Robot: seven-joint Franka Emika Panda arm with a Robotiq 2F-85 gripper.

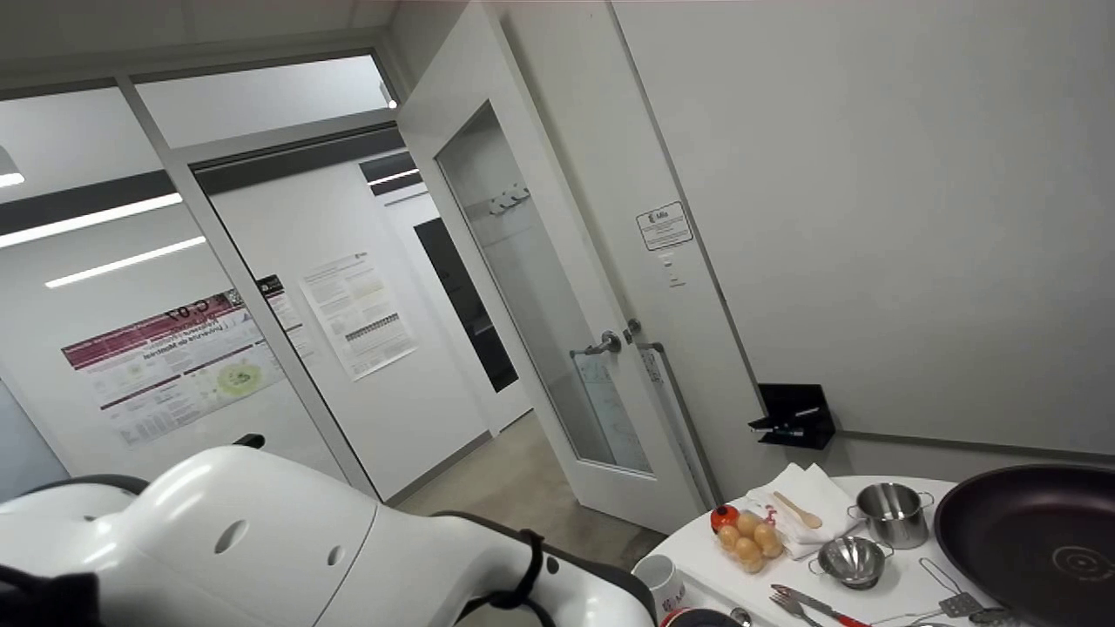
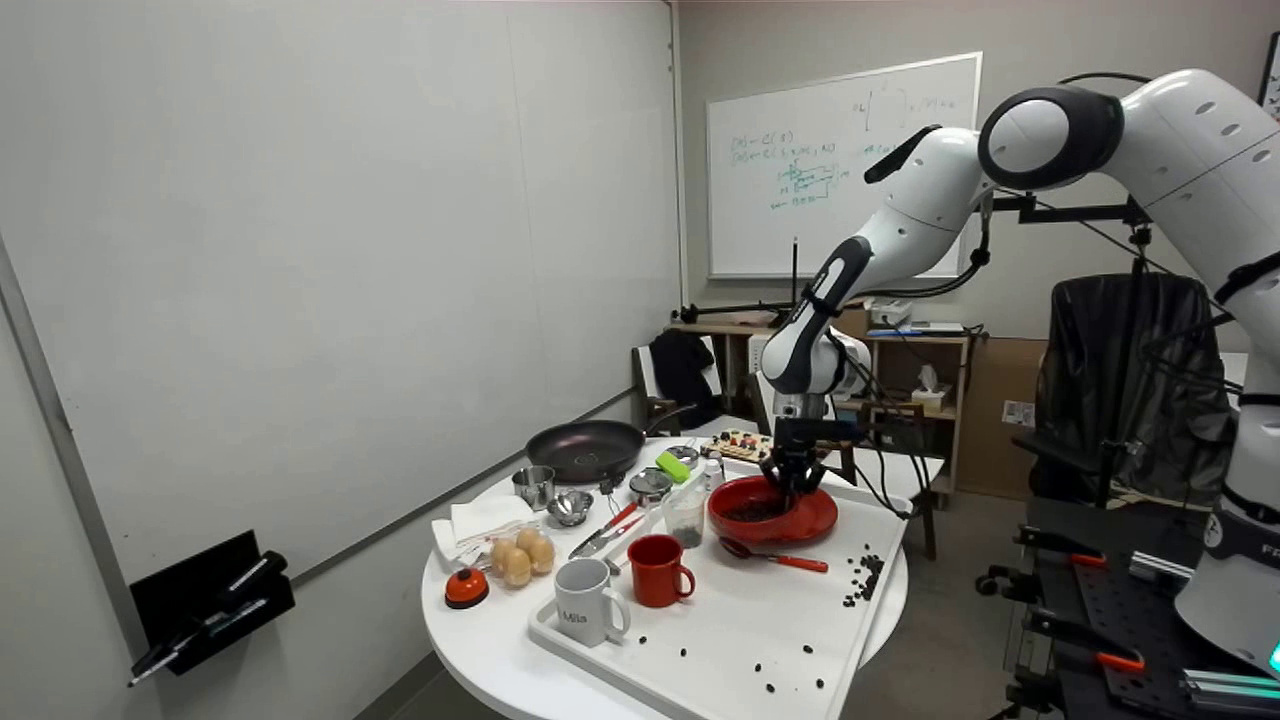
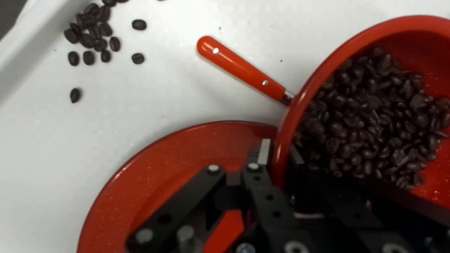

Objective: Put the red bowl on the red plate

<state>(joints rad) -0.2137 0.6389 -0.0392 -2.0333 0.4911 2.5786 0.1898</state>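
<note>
in the wrist view, the gripper (image 3: 280, 151) pinched the rim of the red bowl (image 3: 420, 45) between its jaws while the bowl, holding dark beans (image 3: 372, 116), overlapped only one edge of the red plate (image 3: 158, 165): grasping seemed done, with centring and release left.
</note>
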